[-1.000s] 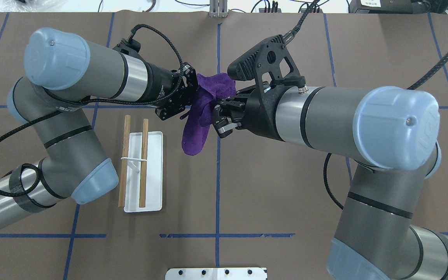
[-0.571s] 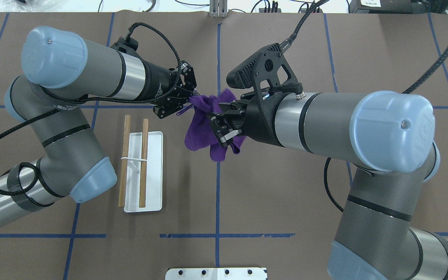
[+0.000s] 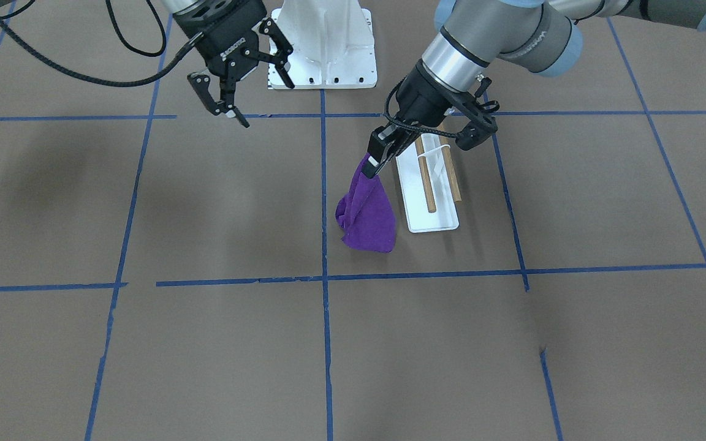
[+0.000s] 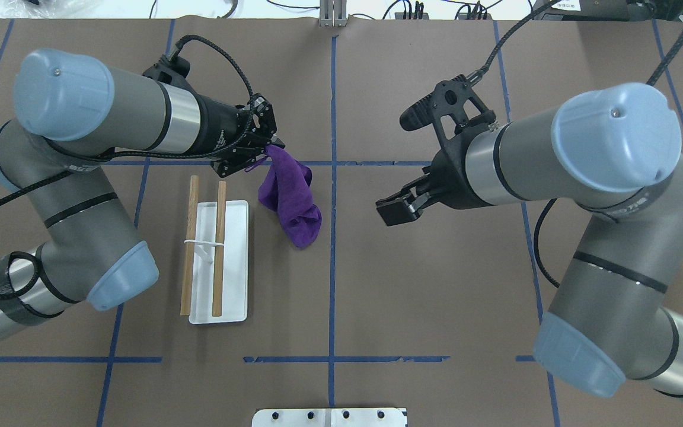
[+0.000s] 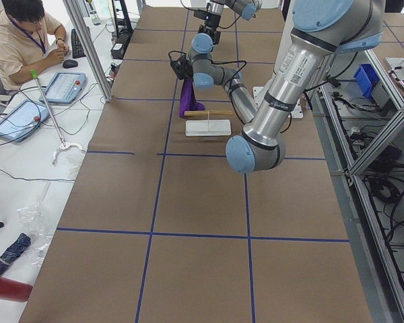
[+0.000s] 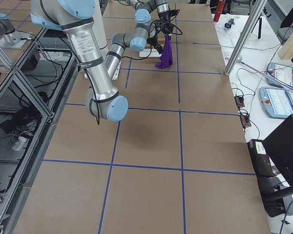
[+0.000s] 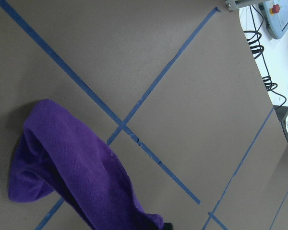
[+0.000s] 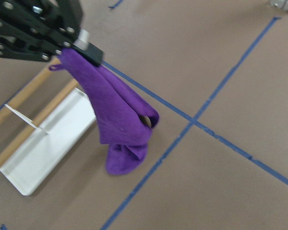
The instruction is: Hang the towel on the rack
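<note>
The purple towel (image 4: 291,198) hangs bunched from one corner in my left gripper (image 4: 265,148), which is shut on it. It hangs just right of the rack (image 4: 232,261), a white tray base with two wooden dowels (image 4: 219,249) joined by a white band. In the front-facing view the left gripper (image 3: 372,166) holds the towel (image 3: 368,214) beside the rack (image 3: 432,217). My right gripper (image 4: 390,212) is open and empty, well to the right of the towel; its spread fingers show in the front-facing view (image 3: 258,101). The right wrist view shows the towel (image 8: 120,120) and the rack (image 8: 53,139).
The large white bolted pedestal (image 3: 328,43) stands at the robot's base and shows at the bottom edge of the overhead view (image 4: 329,417). Blue tape lines cross the brown table. An operator (image 5: 23,40) sits beyond the table's far side.
My right gripper has let go of the towel and pulled back to the right. My left gripper has moved left toward the rack, and the towel now hangs from it alone.
</note>
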### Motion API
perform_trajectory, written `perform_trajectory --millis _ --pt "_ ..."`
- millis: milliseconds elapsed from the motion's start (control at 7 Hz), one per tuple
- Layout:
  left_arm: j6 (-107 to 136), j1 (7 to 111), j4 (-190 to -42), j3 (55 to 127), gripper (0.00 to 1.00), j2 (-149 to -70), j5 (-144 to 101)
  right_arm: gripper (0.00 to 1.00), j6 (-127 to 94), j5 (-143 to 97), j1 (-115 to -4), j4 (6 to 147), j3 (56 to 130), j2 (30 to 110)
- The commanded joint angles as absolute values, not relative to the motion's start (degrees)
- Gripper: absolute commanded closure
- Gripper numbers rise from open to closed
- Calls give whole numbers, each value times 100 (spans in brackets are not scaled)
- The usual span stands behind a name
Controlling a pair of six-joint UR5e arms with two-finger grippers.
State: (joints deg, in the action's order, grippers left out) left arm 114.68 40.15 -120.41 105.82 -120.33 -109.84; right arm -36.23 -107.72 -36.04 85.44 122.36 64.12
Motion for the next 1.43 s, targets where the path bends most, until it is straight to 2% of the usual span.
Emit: perform_trajectory --millis 0,429,714,1000,1143,1286 --pt "10159 4191 -12041 10932 100 -11394 -11012 0 -3421 -11179 -4295 10179 12208 6556" --pt "8530 4201 -12172 11354 100 -10050 -11021 0 -1237 -11441 -5261 10652 12050 7178" --pt "7738 4192 -13527 11321 100 -8795 -11030 0 -433 -11505 -5711 10608 12041 7610" --pt "7576 4192 -13772 11163 100 -8613 -11030 0 -431 -11540 -5748 10608 11988 7638" --pt "7559 4192 -13772 11110 39 -8665 -11030 0 -431 -11566 -5765 10608 11988 7646" --pt "7167 4184 -13764 11083 0 -8657 -11039 0 -431 -11601 -5827 10608 11980 7664"
